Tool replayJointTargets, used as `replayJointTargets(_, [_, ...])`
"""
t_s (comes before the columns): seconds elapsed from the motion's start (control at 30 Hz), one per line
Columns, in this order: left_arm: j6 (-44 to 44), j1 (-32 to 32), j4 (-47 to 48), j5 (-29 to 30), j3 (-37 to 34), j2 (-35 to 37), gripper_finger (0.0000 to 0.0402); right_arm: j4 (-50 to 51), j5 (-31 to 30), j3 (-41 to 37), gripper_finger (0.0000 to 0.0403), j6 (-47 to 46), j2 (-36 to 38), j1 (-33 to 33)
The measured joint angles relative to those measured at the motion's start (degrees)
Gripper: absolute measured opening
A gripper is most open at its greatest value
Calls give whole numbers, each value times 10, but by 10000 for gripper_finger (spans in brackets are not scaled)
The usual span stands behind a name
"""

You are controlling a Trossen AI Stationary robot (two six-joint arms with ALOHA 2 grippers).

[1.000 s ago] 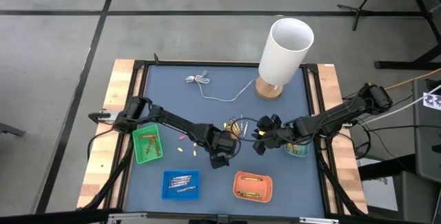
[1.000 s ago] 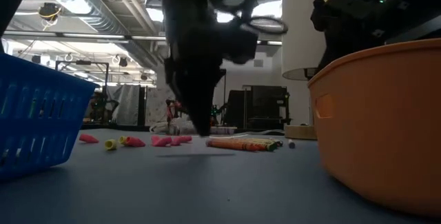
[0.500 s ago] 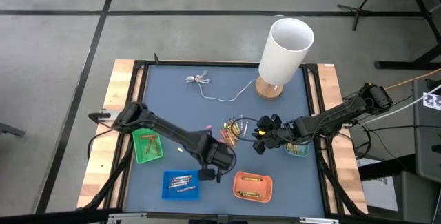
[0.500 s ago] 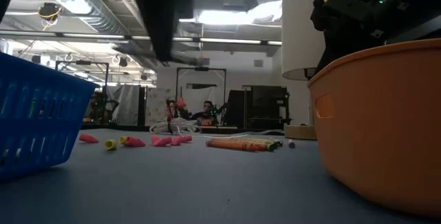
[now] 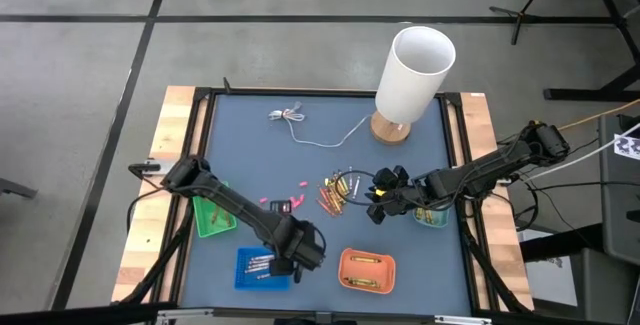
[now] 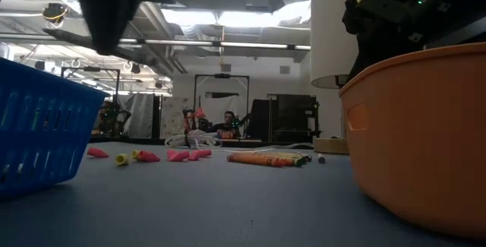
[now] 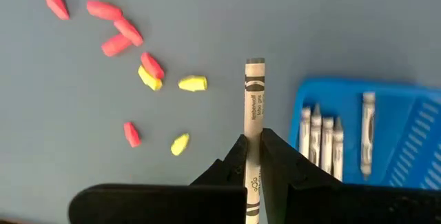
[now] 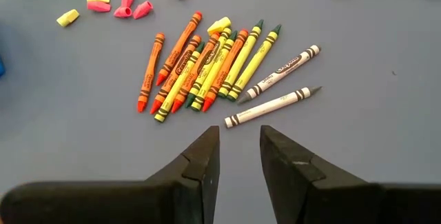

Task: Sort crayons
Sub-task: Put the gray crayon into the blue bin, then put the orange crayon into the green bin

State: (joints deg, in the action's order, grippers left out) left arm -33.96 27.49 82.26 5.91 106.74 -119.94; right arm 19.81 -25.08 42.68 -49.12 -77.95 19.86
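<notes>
Your left gripper [image 7: 252, 156] has its jaws squeezed tight on a grey crayon [image 7: 253, 107], just beside the blue tray [image 7: 386, 100]. Your right gripper [image 8: 239, 151] waits near the crayon pile [image 8: 207, 65], well away from that tray, jaws apart, holding nothing.

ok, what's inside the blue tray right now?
In the blue tray, the left wrist view shows five grey crayons: four side by side, one apart. The left gripper, shut on another grey crayon, hides the tray's near part.
</notes>
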Motion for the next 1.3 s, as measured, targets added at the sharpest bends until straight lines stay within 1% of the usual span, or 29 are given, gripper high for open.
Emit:
replayJointTargets(0.17, [0,21,24,-36,0,0,3,0,0,0,104,0,0,0])
replayJointTargets(0.33, [-6,47,19,-50,0,0,2,0,0,0,104,-1,0,0])
replayJointTargets(0.5, [-35,64,6,-61,0,0,2,0,0,0,104,-1,0,0])
replayJointTargets(0.67, [-60,79,6,-22,0,1,9,0,0,0,104,-1,0,0])
replayJointTargets(0.87, [-62,77,-7,-31,0,1,39,0,1,0,104,-1,0,0])
replayJointTargets(1.13, [-60,75,-9,-4,0,1,74,0,2,0,104,0,0,0])
replayJointTargets(1.23, [-37,73,-16,16,-1,1,84,0,2,0,104,0,0,0])
replayJointTargets(1.3, [-2,66,-35,38,-1,1,88,0,2,0,104,0,0,0])
